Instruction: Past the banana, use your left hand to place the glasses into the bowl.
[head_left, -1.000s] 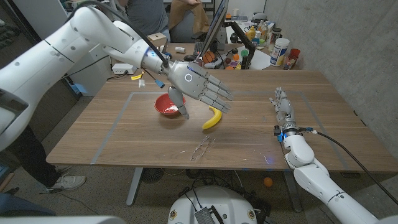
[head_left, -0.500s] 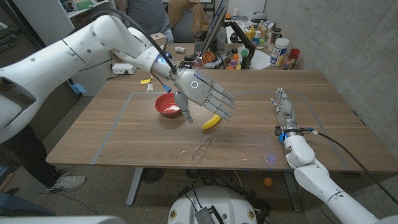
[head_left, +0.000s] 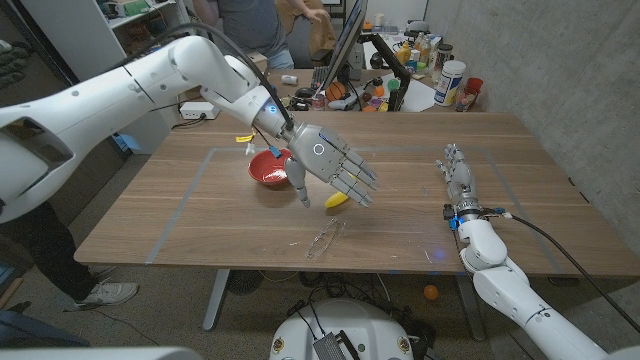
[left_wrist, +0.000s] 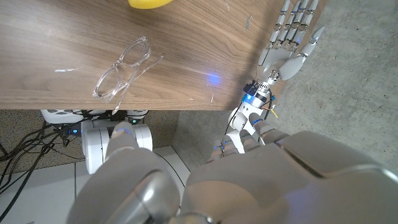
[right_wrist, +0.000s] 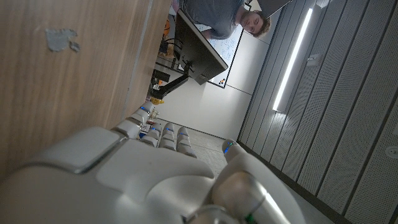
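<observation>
Left hand (head_left: 325, 165) spread, holding nothing, above banana (head_left: 338, 200); glasses (head_left: 324, 240) nearer table edge; bowl (head_left: 268, 168) behind.

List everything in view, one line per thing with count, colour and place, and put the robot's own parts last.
glasses: one pair, clear, near the table's front edge, in front of the banana.
banana: one, yellow, mid-table, partly hidden by the left hand.
bowl: one, red, left of the banana, further back.
table: one, brown wood, with a taped rectangle outline.
cluttered desk: one, behind the table, with bottles and containers in mixed colours.
person: one, grey top, behind the table at the back.
left hand: one, grey, fingers spread, holding nothing, above the banana.
right hand: one, grey, at the table's right side, holding nothing.
</observation>
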